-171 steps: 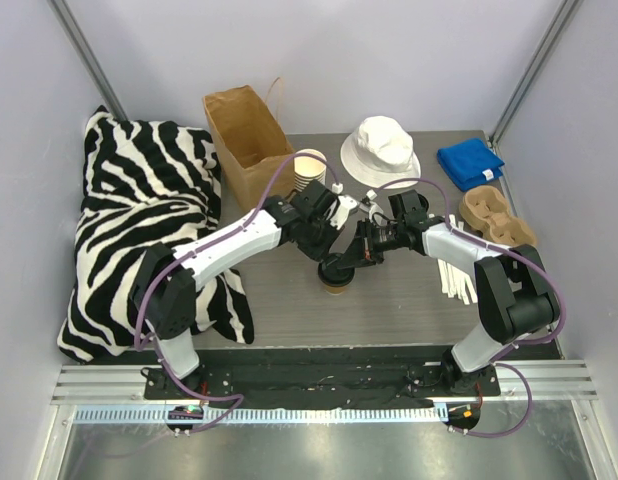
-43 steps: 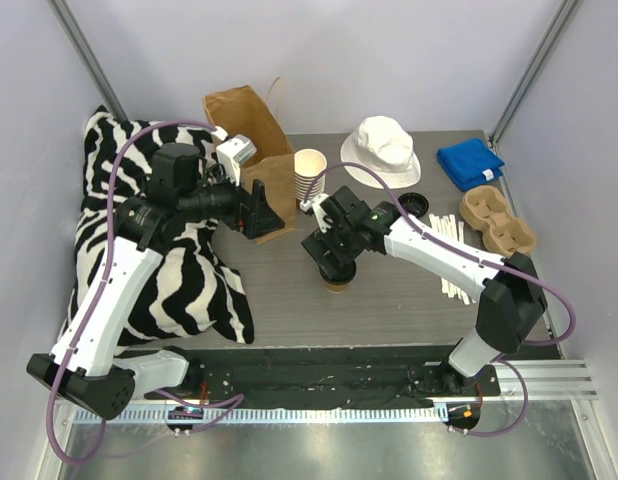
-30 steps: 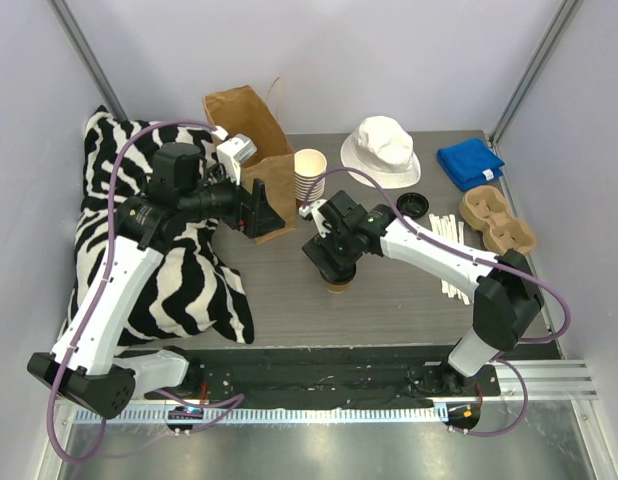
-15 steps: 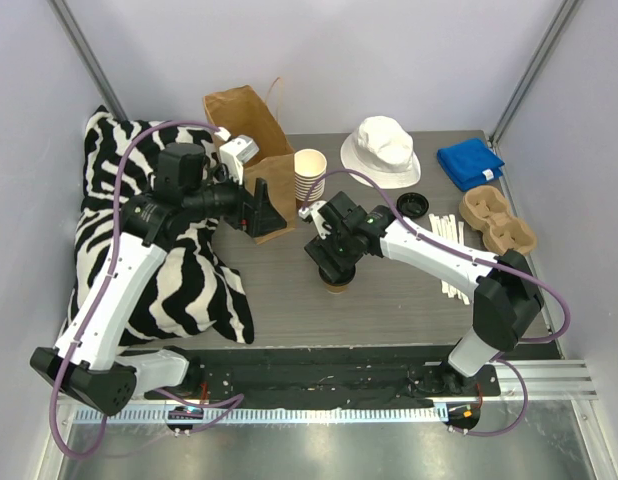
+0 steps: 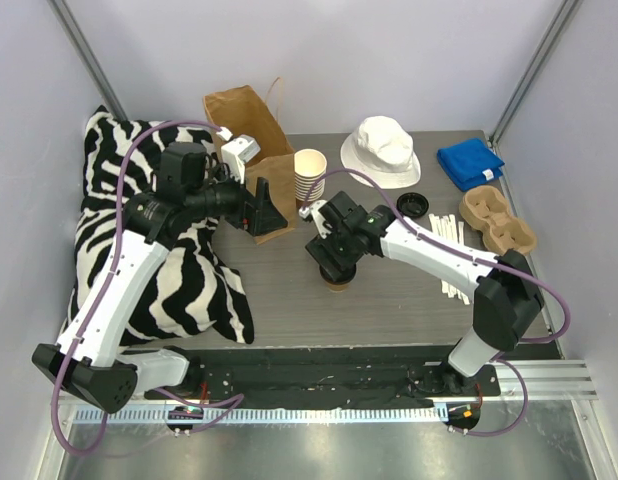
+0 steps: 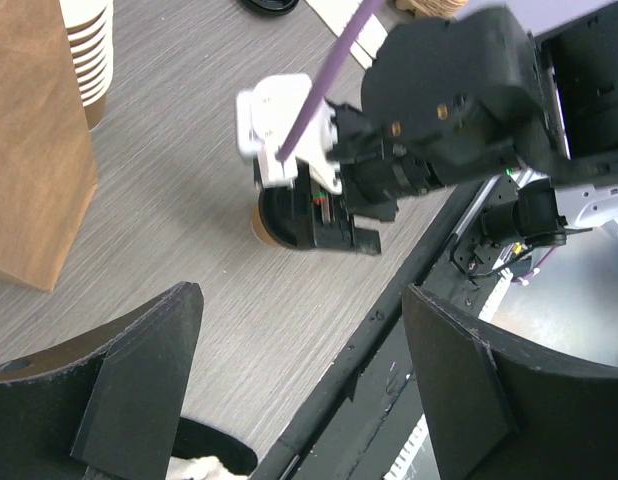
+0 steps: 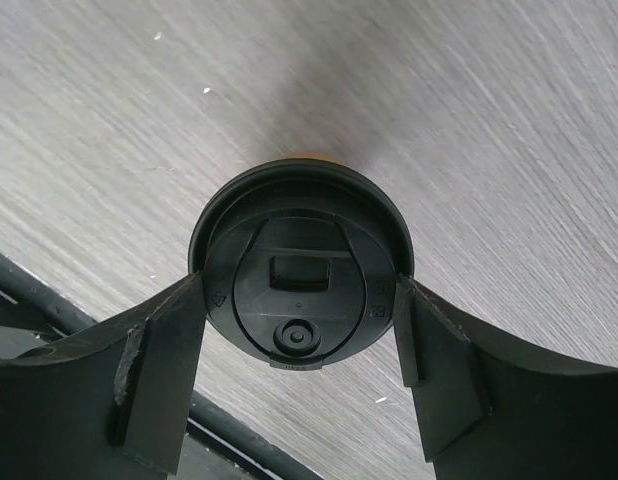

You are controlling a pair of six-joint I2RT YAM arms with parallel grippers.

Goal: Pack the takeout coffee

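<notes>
The takeout coffee stands upright on the grey table, a cream cup with a brown band and a round black lid. My right gripper hangs directly over it. In the right wrist view the right gripper has both fingertips pressed against opposite sides of the lid rim. My left gripper is raised beside the brown paper bag. In the left wrist view the left gripper is open with nothing between its fingers, and it looks down on the takeout coffee.
A stack of lidless cups stands right of the bag. At the back right are a white hat, a blue cloth, a pulp cup tray, a loose black lid and pale sticks. A zebra pillow fills the left.
My right gripper's jaws have widened around the coffee's lid while staying over the cup. The left gripper has risen and moved beside the bag.
</notes>
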